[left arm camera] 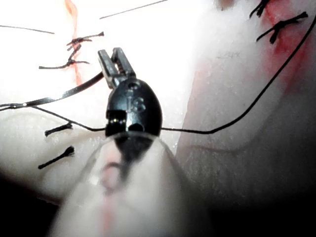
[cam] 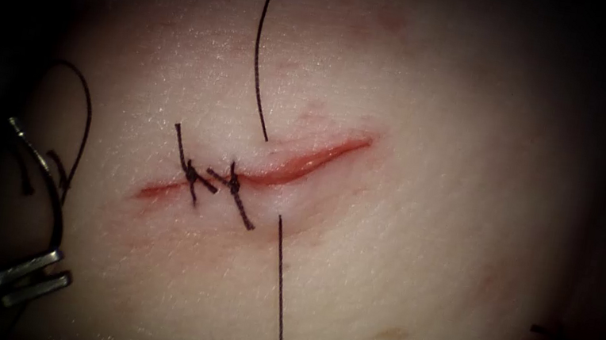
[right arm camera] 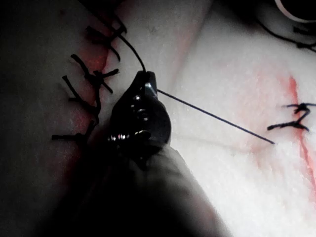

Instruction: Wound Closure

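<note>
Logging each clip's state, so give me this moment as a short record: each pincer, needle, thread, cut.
left pincer: shut on the needle, near one end
needle: outside the tissue, left of the cut
right pincer: shut on the thread
thread: runs into the tissue beside the cut's middle
knots: two, on the cut's left part
cut: right part open, red fluid in it

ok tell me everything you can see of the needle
The thin curved metal needle lies at the tissue's far left edge, well left of the cut, none of its visible part in the tissue. The left tool holds it in shut jaws at the lower end of its curve; the arc rises to a free end. Dark thread loops beside it.
</note>
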Motion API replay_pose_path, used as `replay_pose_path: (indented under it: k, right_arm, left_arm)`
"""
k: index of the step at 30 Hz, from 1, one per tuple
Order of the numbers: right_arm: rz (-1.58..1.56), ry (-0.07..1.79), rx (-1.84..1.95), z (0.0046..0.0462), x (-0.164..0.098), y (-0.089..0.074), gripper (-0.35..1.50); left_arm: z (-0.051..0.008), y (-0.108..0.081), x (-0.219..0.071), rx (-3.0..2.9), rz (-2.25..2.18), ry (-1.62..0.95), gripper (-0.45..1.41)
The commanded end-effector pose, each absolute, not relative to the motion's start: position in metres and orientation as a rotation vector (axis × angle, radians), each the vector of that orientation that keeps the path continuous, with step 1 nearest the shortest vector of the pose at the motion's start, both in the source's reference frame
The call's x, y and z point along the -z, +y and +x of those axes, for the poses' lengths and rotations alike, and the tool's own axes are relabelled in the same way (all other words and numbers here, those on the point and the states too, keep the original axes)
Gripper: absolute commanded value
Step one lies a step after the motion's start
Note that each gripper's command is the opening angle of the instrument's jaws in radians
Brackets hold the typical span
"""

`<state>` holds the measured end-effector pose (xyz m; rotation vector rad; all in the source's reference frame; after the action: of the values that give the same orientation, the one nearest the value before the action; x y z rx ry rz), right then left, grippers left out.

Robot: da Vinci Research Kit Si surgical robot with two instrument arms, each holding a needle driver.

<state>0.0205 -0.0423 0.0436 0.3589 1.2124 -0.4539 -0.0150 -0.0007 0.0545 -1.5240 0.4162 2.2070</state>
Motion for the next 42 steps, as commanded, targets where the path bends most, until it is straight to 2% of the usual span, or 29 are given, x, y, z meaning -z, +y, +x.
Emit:
replay_pose_path:
  k: [1, 4, 5, 6, 7, 8, 9, 18, 25, 39, 42]
  right_arm:
    - [0.379, 1.213, 0.458, 0.0208, -0.044, -0.044, -0.35]
    - [0.377, 1.222, 0.454, 0.0211, -0.044, -0.044, -0.35]
    - [0.356, 1.231, 0.426, 0.0212, -0.044, -0.044, -0.15]
    - [0.321, 1.240, 0.386, 0.0213, -0.044, -0.043, 0.52]
    - [0.282, 1.256, 0.328, 0.0213, -0.044, -0.042, 0.96]
    - [0.259, 1.270, 0.284, 0.0212, -0.044, -0.041, 1.23]
    - [0.243, 1.281, 0.243, 0.0211, -0.043, -0.039, 1.33]
    - [0.107, 1.331, 0.165, 0.0193, -0.044, -0.029, 1.35]
    - [0.097, 1.342, 0.162, 0.0200, -0.046, -0.026, 1.38]
    - [0.042, 1.369, 0.142, 0.0244, -0.052, -0.026, 1.23]
    - [0.039, 1.376, 0.150, 0.0254, -0.053, -0.026, 1.13]
  left_arm:
    - [-0.0155, -0.001, -0.055, -2.207, -1.526, 0.415, -0.45]
    - [-0.0155, -0.001, -0.055, -2.207, -1.525, 0.415, -0.45]
    - [-0.0155, -0.001, -0.055, -2.207, -1.525, 0.415, -0.45]
    - [-0.0155, -0.001, -0.055, -2.207, -1.525, 0.415, -0.45]
    - [-0.0155, -0.001, -0.055, -2.207, -1.525, 0.415, -0.45]
    - [-0.0155, -0.001, -0.055, -2.207, -1.525, 0.415, -0.45]
    - [-0.0155, -0.001, -0.055, -2.207, -1.525, 0.415, -0.45]
    - [-0.0153, -0.001, -0.055, -2.207, -1.528, 0.413, -0.45]
    - [-0.0152, -0.001, -0.055, -2.210, -1.528, 0.410, -0.45]
    - [-0.0153, -0.001, -0.055, -2.210, -1.527, 0.412, -0.45]
    - [-0.0153, -0.001, -0.055, -2.211, -1.527, 0.411, -0.45]
